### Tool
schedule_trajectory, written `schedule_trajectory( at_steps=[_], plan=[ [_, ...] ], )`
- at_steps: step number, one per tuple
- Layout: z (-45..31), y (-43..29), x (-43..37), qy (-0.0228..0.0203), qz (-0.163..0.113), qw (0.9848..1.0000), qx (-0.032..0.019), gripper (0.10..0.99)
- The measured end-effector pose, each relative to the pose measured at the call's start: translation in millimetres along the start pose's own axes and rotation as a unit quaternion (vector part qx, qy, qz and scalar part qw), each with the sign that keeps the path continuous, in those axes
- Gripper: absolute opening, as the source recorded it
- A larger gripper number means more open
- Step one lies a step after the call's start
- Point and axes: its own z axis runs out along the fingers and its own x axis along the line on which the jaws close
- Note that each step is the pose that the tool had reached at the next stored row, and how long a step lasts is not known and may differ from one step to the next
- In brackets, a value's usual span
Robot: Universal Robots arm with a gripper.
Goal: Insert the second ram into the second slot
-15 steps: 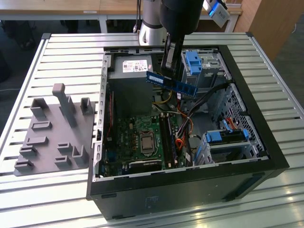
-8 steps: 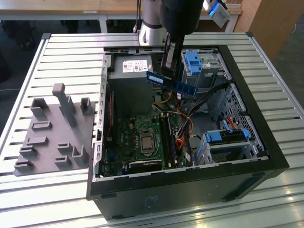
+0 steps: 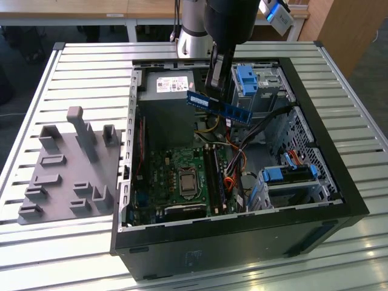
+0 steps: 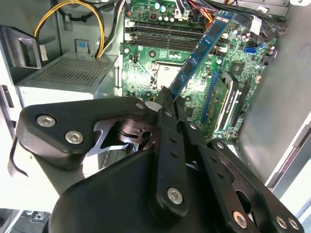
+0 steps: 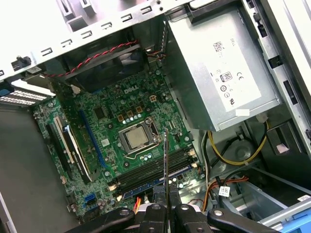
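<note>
We are seeing the claw [image 3: 214, 91] clenching the ram [image 3: 219, 107]. Its two fingers [image 4: 169, 121] are pinching the blue stick near its middle, so the length is sticking out on both sides, with the end toward the exterior view's right dipping a little lower. The ram is hanging in the air over the open case [image 3: 242, 248], clear of the board [image 3: 159, 176], and it is lying crosswise to the slots [image 3: 212, 176] rather than along them. In the second wrist view the claw [image 4: 167, 97] is closing on the stick's edge. There the ram [image 4: 199, 51] is showing us its flat face with dark chips, running off slantwise above the slots [image 4: 163, 31]. In the first wrist view the claw [image 5: 165, 196] is presenting the ram [image 5: 165, 160] edge-on, as a thin line crossing the slots [image 5: 153, 177] in the picture and ending beside the socket [image 5: 138, 138]. A blue strip is running along the slot row there, and we cannot tell whether it is a seated stick or the slot itself. That view is also giving us the fan [image 5: 104, 68] with its red wire, and the supply [image 5: 218, 73] with yellow cables [image 5: 233, 158] beside it. The exterior view is showing the case standing on a slatted table [image 3: 91, 60], a grey fixture [image 3: 66, 163] lying at the exterior view's left, and a blue latch [image 3: 248, 79] just behind the ram.
</note>
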Motion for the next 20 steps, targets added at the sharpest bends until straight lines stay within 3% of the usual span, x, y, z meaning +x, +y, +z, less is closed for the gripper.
schedule_trajectory(
  at_steps=[20],
  plan=[
    [0.3,0.0,0.0,-0.001,0.026,0.9997,0.0004,0.137]
  ],
)
